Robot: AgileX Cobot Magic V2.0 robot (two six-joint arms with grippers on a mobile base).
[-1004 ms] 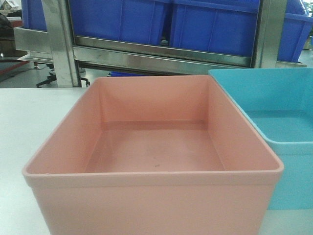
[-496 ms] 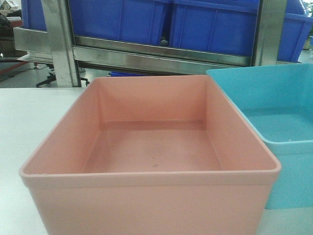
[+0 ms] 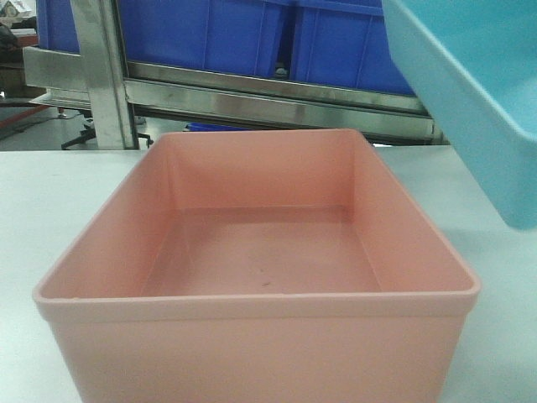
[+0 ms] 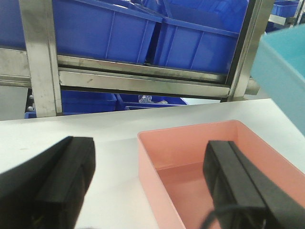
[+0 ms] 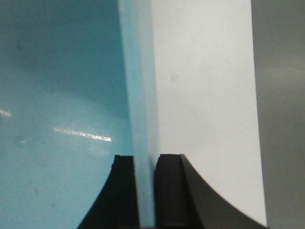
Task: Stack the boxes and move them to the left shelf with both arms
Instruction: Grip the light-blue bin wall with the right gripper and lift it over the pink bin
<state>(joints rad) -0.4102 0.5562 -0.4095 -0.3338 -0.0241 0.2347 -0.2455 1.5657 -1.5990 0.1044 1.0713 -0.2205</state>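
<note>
Pinching just one wall, the right gripper [image 5: 144, 164] may let the tilted blue box [image 3: 470, 101] twist loose. The left gripper [image 4: 147, 169] hangs open.

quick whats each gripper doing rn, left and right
left gripper: open, gripping nothing, fingers spread above the pink bin side wall.
right gripper: shut on the blue bin wall; the bin hangs tilted in the air.

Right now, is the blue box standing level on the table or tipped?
Tipped: the blue box hangs slanted above the table, its rim clamped by the right pincer.
</note>
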